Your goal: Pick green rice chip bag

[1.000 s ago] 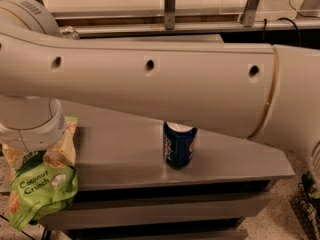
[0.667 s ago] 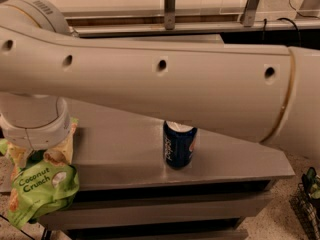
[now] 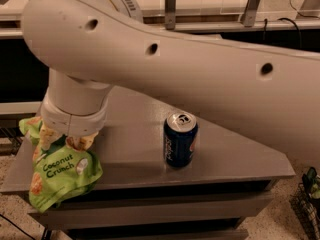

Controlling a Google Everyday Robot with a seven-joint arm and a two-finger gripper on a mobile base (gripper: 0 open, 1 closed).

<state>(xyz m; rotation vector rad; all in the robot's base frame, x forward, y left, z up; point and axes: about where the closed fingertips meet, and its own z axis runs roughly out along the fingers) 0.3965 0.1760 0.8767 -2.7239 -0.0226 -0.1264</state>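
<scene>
Dim room, a pale counter with metal posts [image 3: 170, 6] far behind; in front, a grey flat-topped desk [image 3: 135, 174] over dark shelves. Against a second ago: big white robot arm [image 3: 200, 69] swung round, with its round wrist [image 3: 75, 109] now higher and further right, squarely over the top of the crinkly light-green rice chip bag [image 3: 62, 176] with white "Coconut Crunch" lettering. Tool [image 3: 69, 136] down at the near left corner of the desk, tucked under that wrist and into the bag's crumpled top. Already clamped on the pouch. Bag itself nudged a little to the right since then, lettering tilted, lower end drooping over the near edge of the desk. Judged from this: reach finished, grasp just made, lift not yet done — bag not clear of the desk.

Around: a dark-blue drink can with a silver top [image 3: 180, 139], upright near the middle of the desk, well apart from the bag on its right, unmoved. Directly under the long arm, though, so worth minding on the way up. A wire basket [image 3: 305, 204] low at the right, off the desk. Nothing between tool and bag. Main risk, as a guess — thin slippery pouch sliding free or catching on the desk edge.
</scene>
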